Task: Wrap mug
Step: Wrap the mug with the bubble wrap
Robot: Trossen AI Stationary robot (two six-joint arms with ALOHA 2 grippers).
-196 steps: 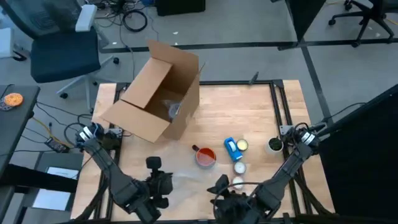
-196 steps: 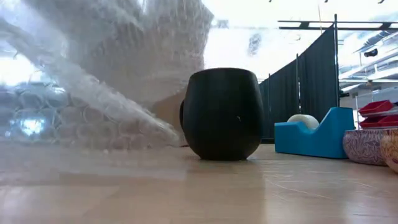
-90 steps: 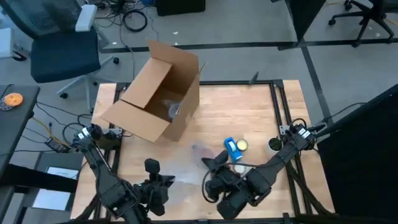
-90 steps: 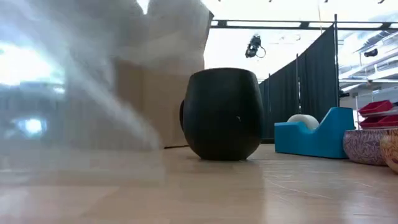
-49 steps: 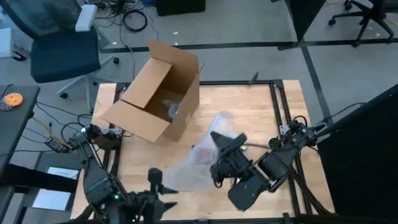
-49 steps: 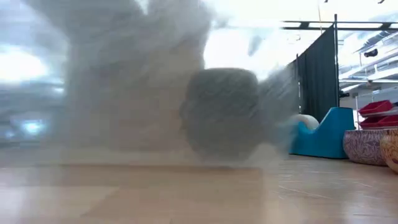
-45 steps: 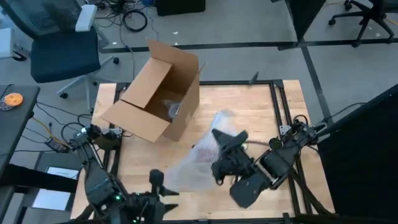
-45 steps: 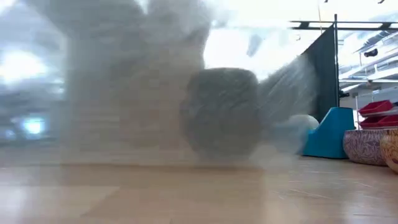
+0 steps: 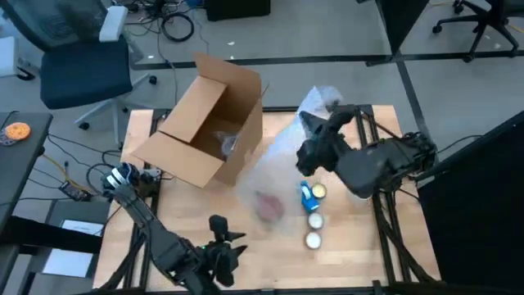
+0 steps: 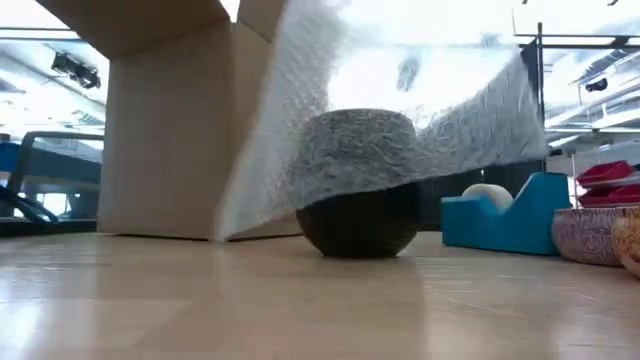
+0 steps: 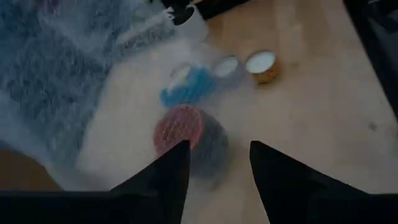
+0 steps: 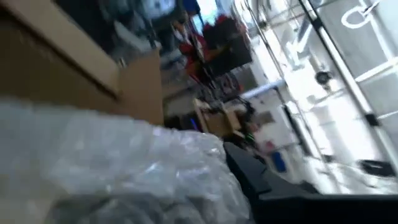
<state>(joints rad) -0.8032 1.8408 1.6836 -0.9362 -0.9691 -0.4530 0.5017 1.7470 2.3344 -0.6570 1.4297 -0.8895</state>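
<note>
Right gripper (image 9: 309, 124) pinches one edge of clear bubble wrap sheet (image 9: 278, 168), lifted over far side of wooden table (image 9: 344, 246); sheet drapes down over dark round mug with red inside (image 9: 268, 205), mid-table near open cardboard box (image 9: 205, 123). Left gripper (image 9: 233, 239), fingers spread and empty, hovers near front edge. Blue tape dispenser (image 9: 306, 197) just beside mug.

A lab: black curtain partitions (image 10: 500, 140), floor cables (image 9: 176, 24), rolling office chair (image 9: 78, 57).
</note>
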